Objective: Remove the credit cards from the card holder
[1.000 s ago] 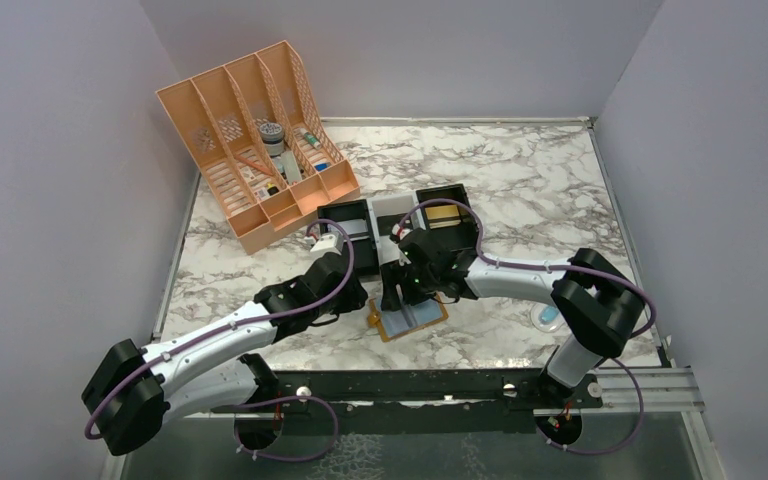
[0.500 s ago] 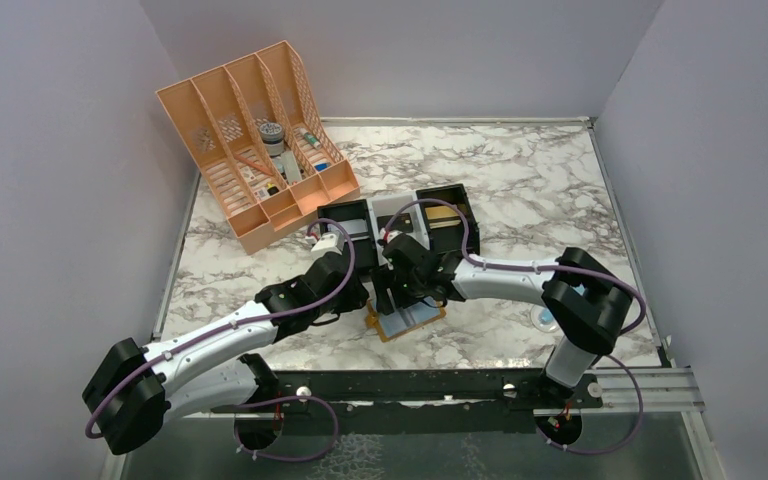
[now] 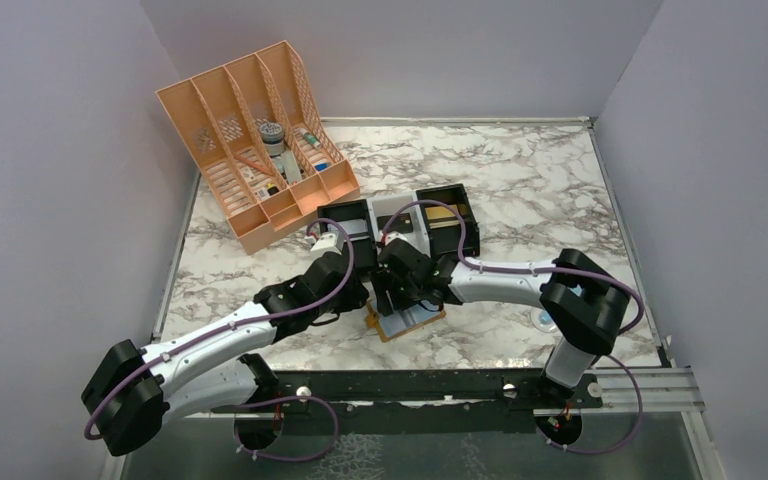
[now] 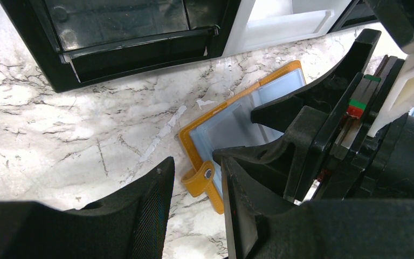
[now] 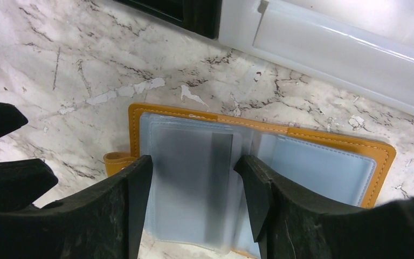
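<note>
Card holder (image 5: 323, 167) lies open flat on the marble table (image 5: 59, 70), centre, twd the near edge, directly under the right gripper (image 5: 194, 164). Its jaws stand wide, astride the holder's left panel, where the clear sleeve looks empty (not gripped). Left gripper (image 4: 197, 162) approx a third open, fingers either side of the holder's snap tab (image 4: 197, 182); contact unclear. Black bins (image 4: 118, 48) and a white tray (image 5: 345, 48) sit just behind. In the left wrist view the right gripper hides much of the holder.

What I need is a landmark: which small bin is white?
The middle bin; it alone is white, flanked by the left black bin and the right black bin.
</note>
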Controlling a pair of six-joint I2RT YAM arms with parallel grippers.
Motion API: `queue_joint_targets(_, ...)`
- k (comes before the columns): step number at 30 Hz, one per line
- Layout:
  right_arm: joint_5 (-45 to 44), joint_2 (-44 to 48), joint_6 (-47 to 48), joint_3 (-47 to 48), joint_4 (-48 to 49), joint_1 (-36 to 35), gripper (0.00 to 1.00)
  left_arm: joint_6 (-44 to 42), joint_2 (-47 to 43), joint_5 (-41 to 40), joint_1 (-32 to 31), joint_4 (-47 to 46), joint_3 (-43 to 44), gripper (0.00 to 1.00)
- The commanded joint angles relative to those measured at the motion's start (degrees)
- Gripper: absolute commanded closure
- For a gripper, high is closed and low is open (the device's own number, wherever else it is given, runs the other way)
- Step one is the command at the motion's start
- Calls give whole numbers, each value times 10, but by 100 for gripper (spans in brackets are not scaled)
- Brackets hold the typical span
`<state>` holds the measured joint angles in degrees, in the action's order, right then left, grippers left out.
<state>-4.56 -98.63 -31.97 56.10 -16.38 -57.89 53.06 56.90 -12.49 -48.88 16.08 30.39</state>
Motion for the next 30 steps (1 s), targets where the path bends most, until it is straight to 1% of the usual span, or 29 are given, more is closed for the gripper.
queue_joint_targets(1, -2, -12, -9, -23, -22, -2, 41, -1, -8, -5, -2, -1, -2, 60)
queue_joint_targets(5, 27, 1, -2, -18, -9, 1, 45, -2, -10, -5, -2, 2, -1, 60)
queue_joint_targets(8, 69, 5, 1, -23, 12, 16, 46, -5, -12, -4, -2, 3, 0, 60)
queue_joint_targets(14, 152, 14, -10, -53, 59, 42, 48, -8, -12, 2, -2, 2, -1, 60)
queue_joint_targets(16, 159, 15, -14, -58, 66, 47, 48, -11, -12, 7, -2, -2, -2, 60)
queue_joint_targets(17, 154, 14, -12, -55, 61, 47, 48, -11, -11, 8, -2, -4, -2, 60)
queue_joint_targets(19, 143, 10, 0, -47, 44, 47, 43, -10, -12, 9, -2, -6, -3, 60)
queue_joint_targets(21, 117, 8, 14, -41, 26, 47, 38, -9, -13, 7, -2, -6, -5, 60)
queue_joint_targets(23, 87, 7, 23, -39, 8, 42, 36, -7, -14, 4, -2, -7, -6, 60)
queue_joint_targets(26, 31, 3, 28, -35, -12, 20, 34, -3, -18, -1, -2, -8, -7, 60)
queue_joint_targets(30, -12, -18, 30, -24, -29, 3, 34, -1, -22, -4, -2, -7, -7, 60)
